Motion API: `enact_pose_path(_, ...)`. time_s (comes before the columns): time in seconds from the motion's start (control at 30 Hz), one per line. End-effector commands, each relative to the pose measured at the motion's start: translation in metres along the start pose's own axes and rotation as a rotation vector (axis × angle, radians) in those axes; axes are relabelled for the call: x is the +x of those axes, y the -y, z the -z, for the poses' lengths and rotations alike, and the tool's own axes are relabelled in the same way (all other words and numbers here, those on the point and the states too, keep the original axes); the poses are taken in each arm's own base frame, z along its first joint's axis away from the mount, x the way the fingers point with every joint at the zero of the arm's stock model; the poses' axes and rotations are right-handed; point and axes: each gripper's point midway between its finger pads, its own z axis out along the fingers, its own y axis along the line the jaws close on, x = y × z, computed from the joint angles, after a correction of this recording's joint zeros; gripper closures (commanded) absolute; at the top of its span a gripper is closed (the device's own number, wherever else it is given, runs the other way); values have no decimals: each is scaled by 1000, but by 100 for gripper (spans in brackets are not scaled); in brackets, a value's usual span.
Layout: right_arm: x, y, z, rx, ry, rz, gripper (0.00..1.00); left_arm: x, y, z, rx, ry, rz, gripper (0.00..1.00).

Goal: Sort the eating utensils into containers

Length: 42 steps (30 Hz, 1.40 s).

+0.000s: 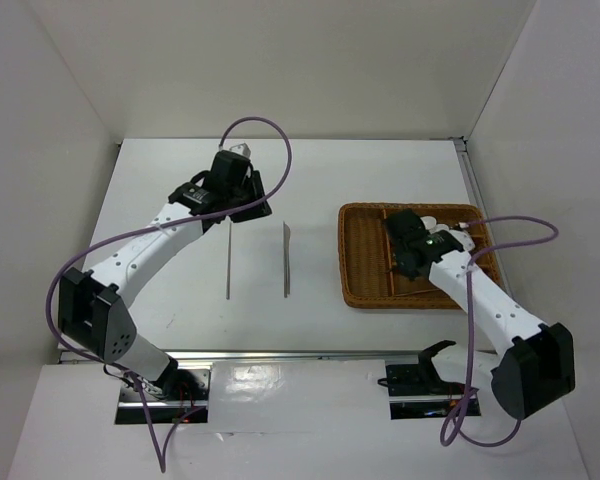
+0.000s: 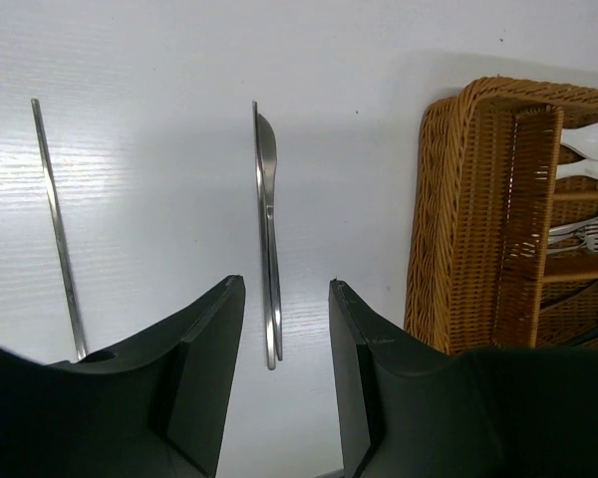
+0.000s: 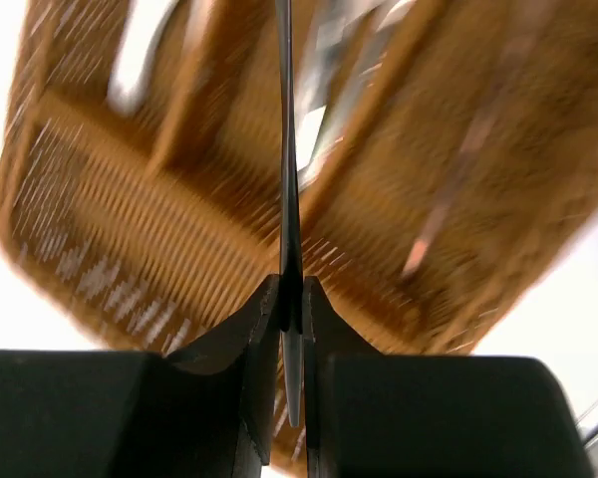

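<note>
Utensil gripped over the tray; knife lined up for the other pincer.
The right pincer [image 3: 291, 289] is clenched on a thin silver utensil [image 3: 287, 169], seen edge-on, so its kind cannot be told; the tray [image 3: 130, 219] lies below and ahead of it, blurred. The utensil is best brought low over its own kind in the tray, kept lengthwise, and let go only when nearly resting. The left pincer [image 2: 286, 284] is released and empty; the knife [image 2: 267, 229] lies on the surface [image 2: 159, 80] just ahead, in line with its gap, with a slim utensil [image 2: 55, 219] farther to its left. The knife should be straddled squarely before closing.
</note>
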Motion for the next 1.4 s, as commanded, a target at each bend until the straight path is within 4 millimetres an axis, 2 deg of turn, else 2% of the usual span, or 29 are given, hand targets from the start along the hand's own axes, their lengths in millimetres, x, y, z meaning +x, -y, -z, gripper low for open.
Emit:
enact_pose_path(0.0, -25, 46, -8, 150, 94, -112, 100, 0, 6, -3, 29, -6, -21, 47)
enact_pose_path(0.17, -43, 68, -14, 219, 189, -164, 100, -3, 7, -6, 31, -3, -52, 47)
enact_pose_path(0.27, -45, 84, -18, 287, 222, -189, 99, -3, 7, -6, 31, -3, -52, 47)
enact_pose_path(0.47, -41, 93, -28, 340, 249, -174, 95, 9, 1, -13, 19, -39, -54, 47)
enact_pose_path(0.6, -36, 88, -32, 332, 226, -167, 94, 12, -1, -15, 14, -47, -54, 48)
enact_pose_path(0.67, -34, 90, -35, 347, 225, -155, 87, 15, -1, -17, 16, -59, -54, 48)
enact_pose_path(0.73, -36, 82, -33, 330, 217, -171, 72, 16, 0, -17, 23, -65, -54, 48)
enact_pose_path(0.77, -38, 80, -30, 341, 216, -162, 59, 19, -2, -18, 18, -72, -54, 48)
enact_pose_path(0.9, -42, 60, -23, 290, 185, -129, 40, 25, -2, -22, 29, -91, -54, 48)
enact_pose_path(0.97, -41, 52, -19, 272, 156, -101, 38, 33, -4, -30, 25, -116, -54, 48)
enact_pose_path(1.07, -41, 26, -12, 189, 99, -49, 37, 40, -3, -40, 47, -138, -65, 48)
enact_pose_path(1.13, -40, 2, -8, 97, 74, -34, 37, 53, -6, -47, 53, -177, -64, 48)
enact_pose_path(1.17, -33, -6, -6, 57, 43, 42, 37, 56, -8, -49, 48, -185, -73, 48)
enact_pose_path(1.23, -31, -31, 2, -57, 36, 62, 36, 68, -5, -56, 39, -212, -94, 49)
enact_pose_path(1.27, -24, -39, 6, -102, 26, 126, 36, 73, 3, -57, 53, -219, -120, 49)
enact_pose_path(1.37, -11, -61, 17, -225, 21, 182, 36, 87, 4, -62, 32, -246, -147, 49)
